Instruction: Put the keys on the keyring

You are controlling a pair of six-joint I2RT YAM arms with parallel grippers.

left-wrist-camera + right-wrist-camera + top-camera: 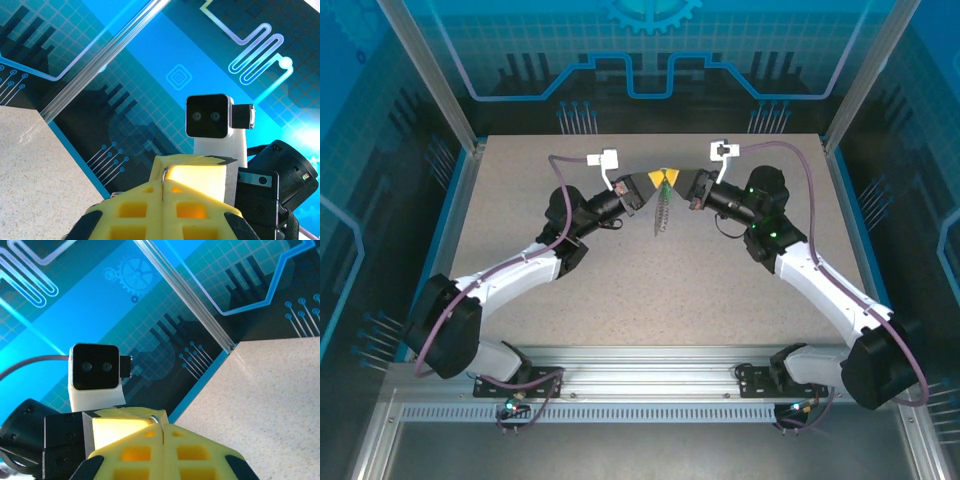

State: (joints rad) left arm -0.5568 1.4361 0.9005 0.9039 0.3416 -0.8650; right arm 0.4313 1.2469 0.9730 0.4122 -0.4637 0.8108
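— Where is the keyring (660, 213) found?
— Over the counter's (650, 290) far middle, hung from the meeting tips. Its long axis is run toward the near edge, leaned slightly left.
— And the pincers?
— The left pincer (657, 179) and right pincer (672, 179) are both clenched, tip to tip. A metal sliver (164, 175) is pinched in each seam. Which one bears the keyring cannot be told.
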